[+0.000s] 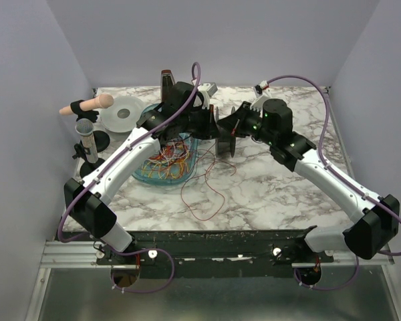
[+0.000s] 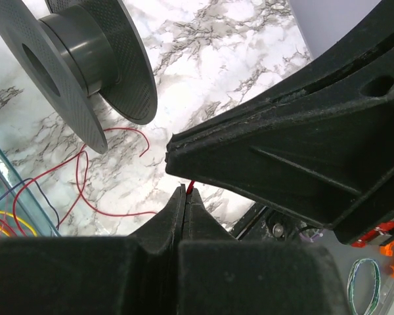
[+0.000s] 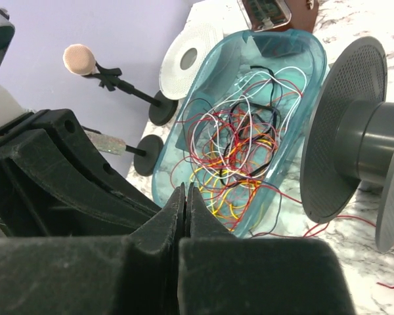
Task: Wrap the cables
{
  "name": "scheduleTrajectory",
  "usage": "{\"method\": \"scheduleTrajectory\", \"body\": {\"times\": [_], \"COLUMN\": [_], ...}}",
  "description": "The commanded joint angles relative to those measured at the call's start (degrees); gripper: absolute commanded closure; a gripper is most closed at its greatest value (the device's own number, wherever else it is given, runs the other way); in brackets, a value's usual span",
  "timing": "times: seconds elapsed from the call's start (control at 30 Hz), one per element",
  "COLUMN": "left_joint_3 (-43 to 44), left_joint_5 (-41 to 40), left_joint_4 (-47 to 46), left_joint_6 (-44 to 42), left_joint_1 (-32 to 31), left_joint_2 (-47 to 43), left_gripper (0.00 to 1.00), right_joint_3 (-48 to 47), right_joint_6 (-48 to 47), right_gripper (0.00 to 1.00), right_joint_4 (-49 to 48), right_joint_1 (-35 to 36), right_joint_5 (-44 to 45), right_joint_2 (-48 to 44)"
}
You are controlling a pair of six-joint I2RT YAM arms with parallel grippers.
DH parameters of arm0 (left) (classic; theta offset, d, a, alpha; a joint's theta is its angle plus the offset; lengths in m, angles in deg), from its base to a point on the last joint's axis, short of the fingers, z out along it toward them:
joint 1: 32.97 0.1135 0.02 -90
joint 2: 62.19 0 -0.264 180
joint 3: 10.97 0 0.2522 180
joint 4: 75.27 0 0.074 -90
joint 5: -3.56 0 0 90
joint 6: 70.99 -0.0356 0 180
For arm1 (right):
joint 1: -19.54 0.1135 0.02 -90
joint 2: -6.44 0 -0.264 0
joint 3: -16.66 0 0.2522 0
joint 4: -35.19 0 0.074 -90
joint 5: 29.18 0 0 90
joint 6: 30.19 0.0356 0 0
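A tangle of red, yellow, orange and white cables (image 1: 168, 159) lies in a clear blue tray (image 1: 142, 175); it also shows in the right wrist view (image 3: 240, 147). One red cable (image 1: 207, 194) trails out over the marble table. The black spool (image 1: 225, 144) stands on edge beside the tray. My left gripper (image 2: 186, 190) is shut on the end of a red cable (image 2: 192, 186), which loops on the table (image 2: 105, 213) below the spool (image 2: 85, 59). My right gripper (image 3: 186, 190) is shut, tip to tip with the left one; I see no cable between its tips.
A pink-tipped stand (image 1: 97, 103), a white disc (image 1: 123, 114) and a second black stand (image 1: 87, 134) sit at the far left. A dark box (image 1: 167, 80) stands behind the tray. Both arms crowd the space by the spool.
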Motion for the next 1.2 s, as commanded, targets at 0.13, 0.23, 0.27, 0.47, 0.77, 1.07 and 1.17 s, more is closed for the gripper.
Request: {"method": "scheduleTrajectory", "body": {"times": [0.13, 0.23, 0.27, 0.47, 0.77, 1.07, 1.17], "left_joint_3": [-1.5, 0.2, 1.6, 10.4, 18.4, 24.6, 24.3], "left_joint_5": [2.5, 0.1, -1.3, -9.8, -25.8, -26.5, -23.8], "left_joint_4": [1.0, 2.3, 2.9, 2.9, -2.0, -4.1, -4.0], "left_joint_6": [-1.9, -4.8, -5.7, -9.4, -7.5, -10.4, -9.4], "left_joint_1": [-0.1, 0.1, 0.3, 2.2, 1.8, 2.1, 2.3], "left_joint_2": [-1.1, -0.7, -0.5, 3.1, 19.9, 29.3, 29.9], "left_gripper": [0.70, 0.52, 0.48, 0.33, 0.18, 0.22, 0.47], "right_joint_3": [-1.2, -2.0, -2.3, 1.3, 6.8, 6.0, 5.6], "right_joint_6": [-10.0, -17.9, -20.1, -28.9, -27.1, -28.4, -28.7], "right_gripper": [0.99, 0.99, 0.99, 0.99, 0.99, 0.99, 0.99], "right_joint_4": [3.2, 7.2, 9.1, 18.0, 20.0, 22.1, 22.2], "right_joint_1": [-0.3, -0.5, -0.6, -2.2, -2.3, -2.4, -2.4], "right_joint_5": [1.8, 0.1, 0.0, -1.6, -0.6, 0.1, 0.0], "right_joint_2": [-1.4, -2.3, -2.9, -9.0, -14.6, -14.5, -14.5]}}
